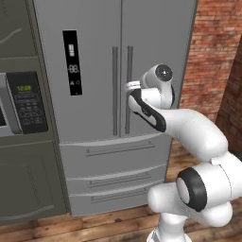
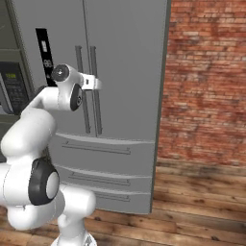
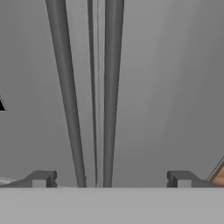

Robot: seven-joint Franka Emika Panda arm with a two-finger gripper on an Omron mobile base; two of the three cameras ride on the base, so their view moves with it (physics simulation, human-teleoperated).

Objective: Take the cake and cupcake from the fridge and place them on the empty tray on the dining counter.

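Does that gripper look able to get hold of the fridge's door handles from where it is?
Probably yes: the open gripper faces the two handles on the closed fridge, with nothing between.

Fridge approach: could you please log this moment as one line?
phase: reaching | gripper: open, empty | target: fridge handles | doors: shut

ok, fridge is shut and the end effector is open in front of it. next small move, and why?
Probably ease forward and shift slightly left to centre on the left door handle, then close. The fridge doors are both shut, and the open end effector faces the two bar handles with both between its fingertips, so it isn't yet lined up on the left one.
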